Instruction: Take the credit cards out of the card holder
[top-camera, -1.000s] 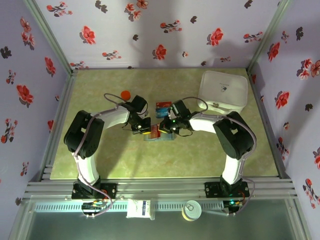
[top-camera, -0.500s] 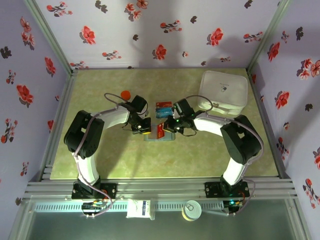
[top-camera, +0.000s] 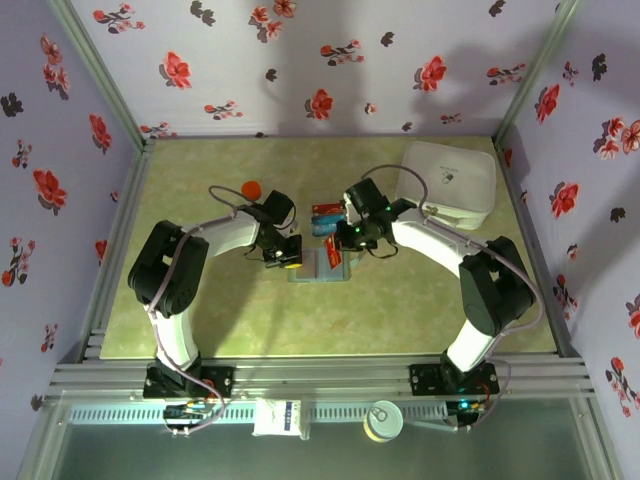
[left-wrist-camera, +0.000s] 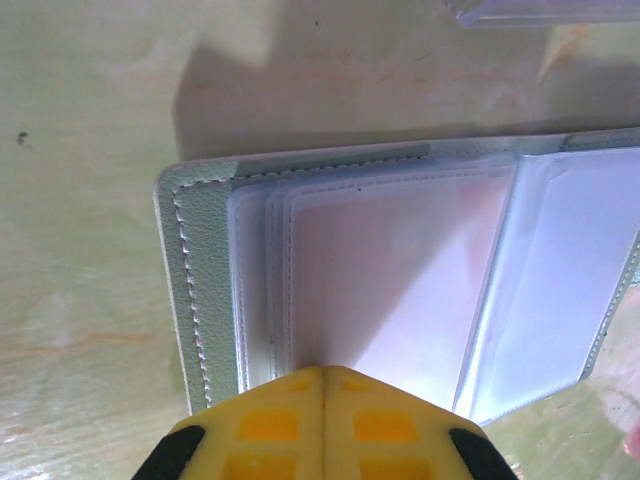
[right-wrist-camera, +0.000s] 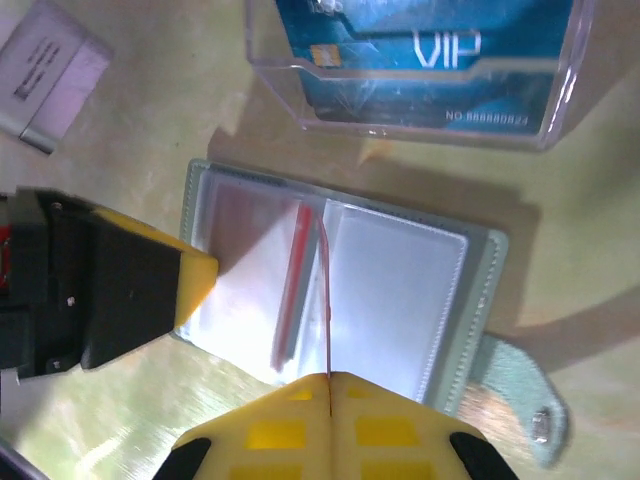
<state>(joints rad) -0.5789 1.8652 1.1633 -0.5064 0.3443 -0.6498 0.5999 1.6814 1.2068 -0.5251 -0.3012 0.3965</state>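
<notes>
The card holder (right-wrist-camera: 400, 280) lies open on the table, its pale clear-pocketed panels facing up and its snap strap (right-wrist-camera: 520, 410) at the lower right. My right gripper (right-wrist-camera: 328, 378) is shut on a thin credit card (right-wrist-camera: 326, 290), red and seen edge-on, standing over the holder's middle fold. From above, that card (top-camera: 333, 252) shows red just over the holder (top-camera: 318, 272). My left gripper (left-wrist-camera: 322, 370) is shut with nothing between its fingers, its tip pressed on the holder's left panel (left-wrist-camera: 380, 270). More blue credit cards (right-wrist-camera: 400, 50) lie in a clear plastic box.
The clear plastic box (top-camera: 326, 215) sits just beyond the holder. A big white rounded box (top-camera: 447, 180) stands at the back right. A small orange round thing (top-camera: 250, 188) lies at the back left.
My right gripper has drawn the red card rightwards and slightly back off the holder's left side, while its elbow swung right. The left gripper has stayed pressed on the holder.
</notes>
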